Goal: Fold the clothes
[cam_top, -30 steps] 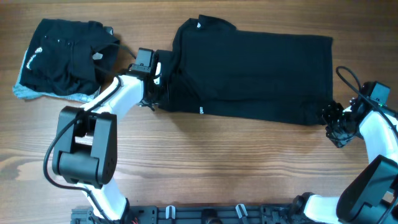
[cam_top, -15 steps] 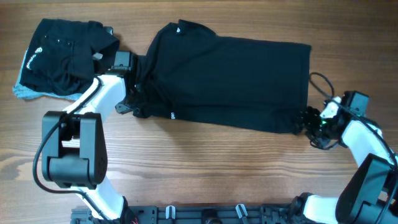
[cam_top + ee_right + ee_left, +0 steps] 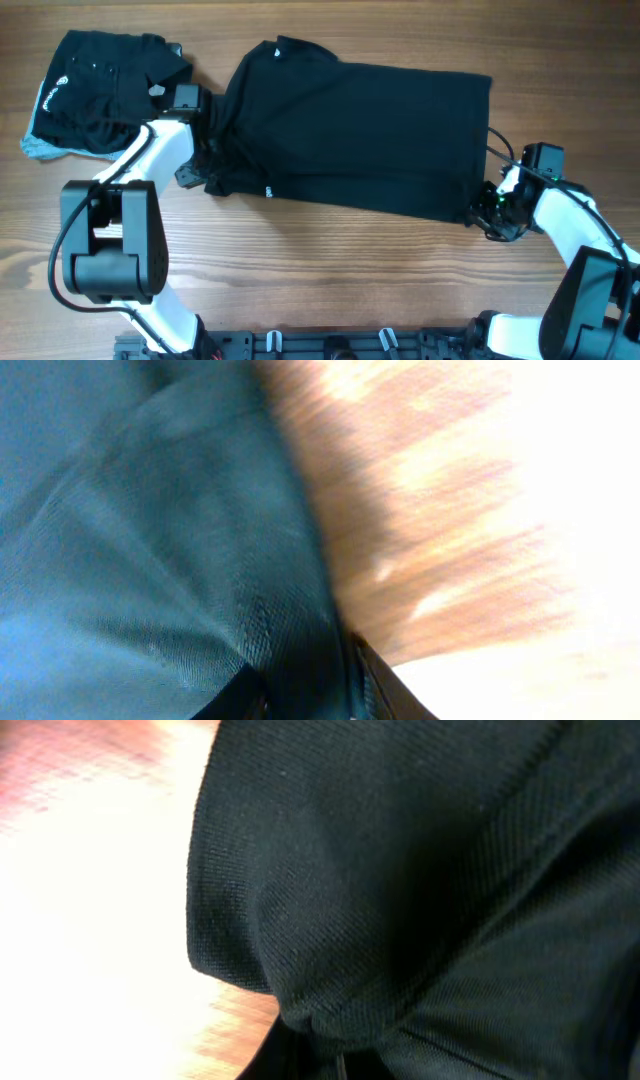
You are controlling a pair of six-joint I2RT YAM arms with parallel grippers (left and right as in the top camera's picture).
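Observation:
A black shirt (image 3: 360,130) lies spread flat across the middle of the table. My left gripper (image 3: 212,168) is at its left edge, shut on a bunched fold of the cloth (image 3: 330,970), which fills the left wrist view. My right gripper (image 3: 487,208) is at the shirt's lower right corner. There the fabric (image 3: 200,560) runs down between its two dark fingers (image 3: 378,685), which are still closing on it. A second black garment (image 3: 100,90) lies folded at the far left, with a grey edge (image 3: 40,150) showing beneath it.
Bare wooden table (image 3: 350,280) runs along the front of the shirt and to its right. The arm bases and a black rail (image 3: 330,345) sit at the front edge.
My left gripper has closed on the shirt; the right is still closing. It has slid leftward across the table with both arms, bringing its left edge close to the folded garment.

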